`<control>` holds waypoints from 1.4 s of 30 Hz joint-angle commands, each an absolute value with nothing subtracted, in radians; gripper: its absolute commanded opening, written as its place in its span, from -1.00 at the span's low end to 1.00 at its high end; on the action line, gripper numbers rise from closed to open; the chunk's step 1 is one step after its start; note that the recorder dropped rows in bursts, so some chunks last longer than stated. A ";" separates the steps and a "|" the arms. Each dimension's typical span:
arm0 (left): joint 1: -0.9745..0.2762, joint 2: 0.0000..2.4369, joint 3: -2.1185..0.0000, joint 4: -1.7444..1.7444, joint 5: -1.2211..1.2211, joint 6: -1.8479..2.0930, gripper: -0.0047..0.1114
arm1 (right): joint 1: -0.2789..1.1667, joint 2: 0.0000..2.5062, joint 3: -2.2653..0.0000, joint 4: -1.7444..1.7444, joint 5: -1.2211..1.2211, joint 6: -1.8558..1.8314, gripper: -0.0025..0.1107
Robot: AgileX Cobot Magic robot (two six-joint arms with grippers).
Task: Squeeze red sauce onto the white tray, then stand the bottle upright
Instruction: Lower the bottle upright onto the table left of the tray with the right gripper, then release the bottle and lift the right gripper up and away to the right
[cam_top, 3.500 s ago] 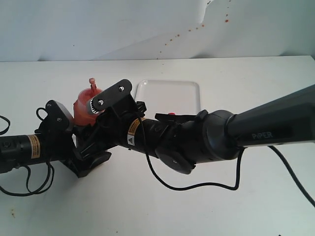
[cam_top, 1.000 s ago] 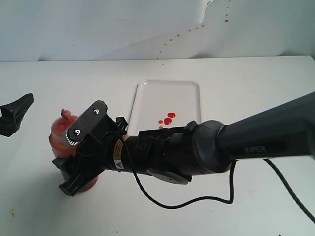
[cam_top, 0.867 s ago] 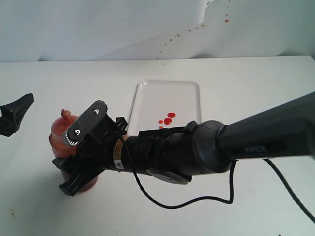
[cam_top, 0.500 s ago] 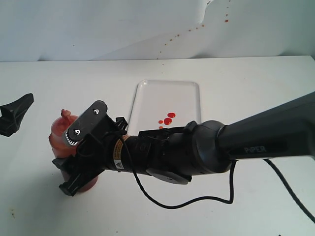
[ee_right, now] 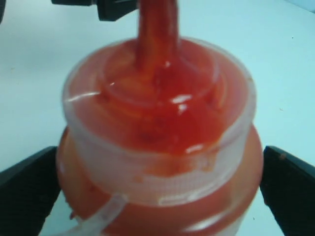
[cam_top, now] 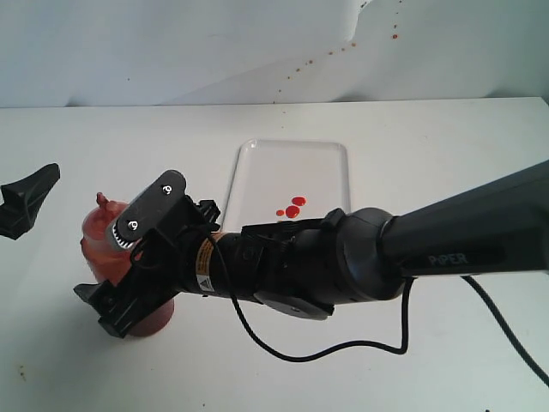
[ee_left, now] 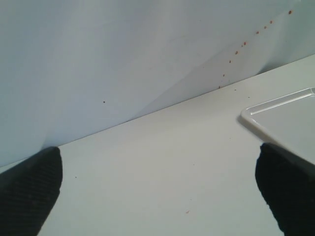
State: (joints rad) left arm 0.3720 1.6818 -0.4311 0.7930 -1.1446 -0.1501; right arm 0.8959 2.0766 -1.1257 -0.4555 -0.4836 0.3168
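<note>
The bottle (cam_top: 96, 245) stands upright on the table at the left, translucent, with red-brown sauce inside. Its smeared nozzle (ee_right: 156, 29) points up. My right gripper (cam_top: 101, 311) reaches across from the right and is open, with a finger on each side of the bottle (ee_right: 157, 147) at its shoulder. The white tray (cam_top: 330, 154) lies behind the arm, and a few drops of red sauce (cam_top: 292, 209) sit near its middle. My left gripper (cam_top: 24, 199) hangs at the far left edge. It is open with nothing between its fingers (ee_left: 29, 191), and a corner of the tray (ee_left: 285, 118) shows beside it.
The right arm's thick black forearm (cam_top: 446, 240) crosses the table from the right, and its cable (cam_top: 343, 348) loops over the front. A pale backdrop (cam_top: 257, 43) with tiny red-brown specks closes off the back.
The right gripper's jaws have spread wider around the bottle, and gripper and bottle sit slightly further left. The left gripper has moved up and to the left.
</note>
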 commanded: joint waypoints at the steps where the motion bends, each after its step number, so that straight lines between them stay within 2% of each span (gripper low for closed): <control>1: 0.375 1.677 -0.424 0.794 -1.155 -0.156 0.89 | 0.897 2.066 -1.131 -0.452 -0.475 0.315 0.90; 11: 0.375 1.677 -0.424 0.794 -1.155 -0.156 0.89 | 0.898 2.009 -1.131 -0.452 -0.271 0.331 0.90; 16: 0.375 1.677 -0.424 0.794 -1.155 -0.156 0.89 | 0.898 1.959 -1.113 -0.496 -0.244 0.369 0.90; 22: 0.375 1.677 -0.424 0.810 -1.155 -0.156 0.89 | 0.951 1.933 -1.078 -0.499 -0.180 0.375 0.90; 33: 0.375 1.677 -0.424 0.833 -1.189 -0.156 0.89 | 1.046 1.887 -1.078 -0.500 0.088 0.368 0.90; 42: 0.375 1.677 -0.424 0.857 -1.210 -0.156 0.89 | 1.066 1.810 -1.078 -0.486 0.207 0.368 0.90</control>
